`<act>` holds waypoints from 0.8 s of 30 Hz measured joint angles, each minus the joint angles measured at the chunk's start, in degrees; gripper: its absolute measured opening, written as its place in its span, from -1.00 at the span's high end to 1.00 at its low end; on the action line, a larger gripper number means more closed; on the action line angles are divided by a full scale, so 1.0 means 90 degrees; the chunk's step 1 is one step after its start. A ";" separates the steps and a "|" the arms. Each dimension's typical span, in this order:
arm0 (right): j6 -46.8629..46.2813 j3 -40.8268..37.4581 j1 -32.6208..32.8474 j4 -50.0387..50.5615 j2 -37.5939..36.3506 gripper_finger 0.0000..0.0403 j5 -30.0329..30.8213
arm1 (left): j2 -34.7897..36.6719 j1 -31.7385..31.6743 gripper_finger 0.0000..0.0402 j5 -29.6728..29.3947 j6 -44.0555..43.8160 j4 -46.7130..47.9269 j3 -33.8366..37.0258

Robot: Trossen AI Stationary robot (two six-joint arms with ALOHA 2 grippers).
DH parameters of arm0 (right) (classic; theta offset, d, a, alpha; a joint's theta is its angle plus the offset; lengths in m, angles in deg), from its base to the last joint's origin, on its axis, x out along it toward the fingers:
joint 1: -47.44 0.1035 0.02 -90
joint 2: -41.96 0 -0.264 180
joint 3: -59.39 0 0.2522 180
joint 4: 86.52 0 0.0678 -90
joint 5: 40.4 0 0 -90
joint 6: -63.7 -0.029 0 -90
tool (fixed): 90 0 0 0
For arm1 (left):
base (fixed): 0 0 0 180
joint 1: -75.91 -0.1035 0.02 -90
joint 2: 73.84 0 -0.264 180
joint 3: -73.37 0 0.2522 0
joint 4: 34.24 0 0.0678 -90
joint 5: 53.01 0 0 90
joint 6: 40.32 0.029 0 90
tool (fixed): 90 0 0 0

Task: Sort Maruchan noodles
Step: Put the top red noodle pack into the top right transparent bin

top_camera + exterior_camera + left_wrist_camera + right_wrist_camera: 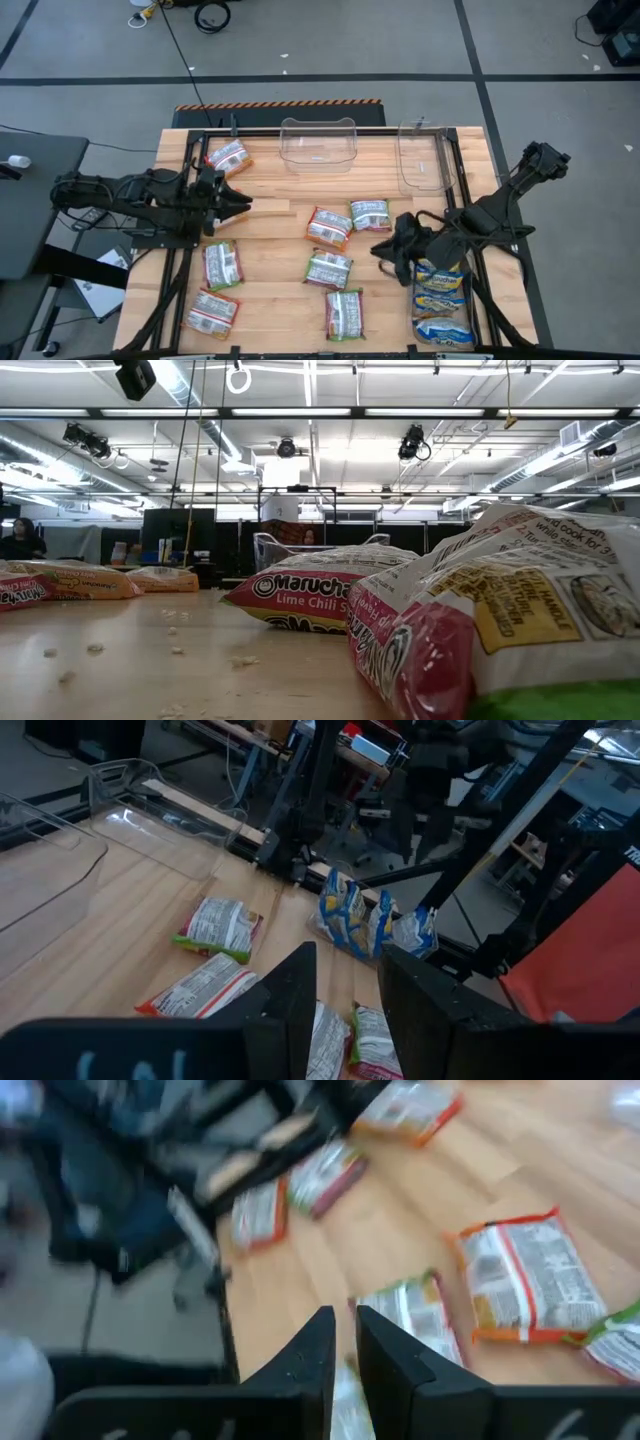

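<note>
So your sorting's half-visible already: the blue-and-yellow packets (441,288) are stacked by the table's right edge near the front corner, which reads like a flavor pile on purpose. The red and green packets (330,227) are scattered flat across the middle and left, one lone packet (228,157) up by the back left corner. The two clear bins (319,144) along the back edge look empty from above. Your left gripper (243,205) hovers over the table's left side, fingers parted with nothing between them. Your right gripper (384,250) sits beside the blue pile, fingers nearly together, apparently holding nothing.
</note>
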State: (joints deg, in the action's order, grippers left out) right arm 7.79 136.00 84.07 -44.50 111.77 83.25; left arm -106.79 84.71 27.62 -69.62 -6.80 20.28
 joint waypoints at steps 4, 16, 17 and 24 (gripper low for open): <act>-0.0776 0.0000 -0.0291 -0.0089 0.0030 0.80 0.0804 | -0.0002 0.0000 0.43 0.0000 0.0000 0.0000 0.0002; -0.2460 0.0000 -0.1403 -0.0089 0.0030 0.96 0.0607 | -0.0002 0.0000 0.43 0.0000 0.0000 -0.0002 0.0005; -0.2480 0.0000 -0.1462 -0.0088 0.0030 0.96 0.0601 | -0.0002 0.0000 0.43 0.0000 -0.0002 -0.0002 0.0005; -0.2201 0.0000 -0.1770 -0.0086 0.0030 0.95 0.0586 | -0.0002 0.0002 0.43 0.0000 0.0000 -0.0002 0.0007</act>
State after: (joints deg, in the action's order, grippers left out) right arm -12.01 136.00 68.14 -45.27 112.04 88.52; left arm -106.81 84.73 27.62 -69.62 -6.83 20.34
